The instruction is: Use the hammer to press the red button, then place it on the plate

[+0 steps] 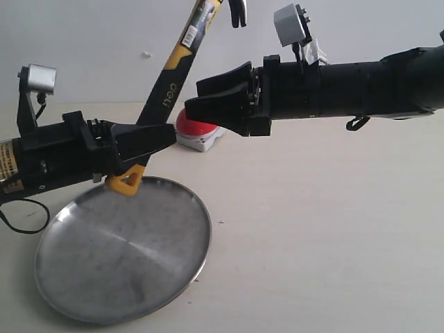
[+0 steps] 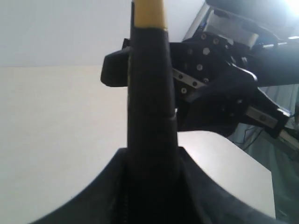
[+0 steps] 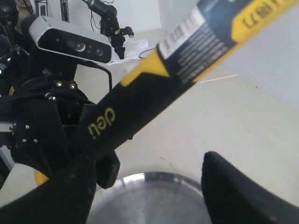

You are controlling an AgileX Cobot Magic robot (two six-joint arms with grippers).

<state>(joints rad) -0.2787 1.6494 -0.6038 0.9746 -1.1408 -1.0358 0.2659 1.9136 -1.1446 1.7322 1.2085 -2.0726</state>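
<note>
**One hammer (image 1: 170, 76) aloft, gripped low on the handle**

Clamped in left gripper (image 1: 163, 135); its yellow loop hangs over the plate (image 1: 118, 263) rim at 12 o'clock. Handle slants up toward 1 o'clock. At 1 o'clock from plate: red button (image 1: 198, 130). Jaws of right gripper (image 1: 194, 98) wide, near handle; contact unclear.

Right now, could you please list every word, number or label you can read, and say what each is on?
"deli": on the hammer handle, in the exterior and right wrist views.
Digits on the yellow end of the handle's sticker: cut off and blurred, not readable for certain.
Fine print and barcode on that sticker: too blurred.
On the left arm, a yellow label: too small to read.
</note>
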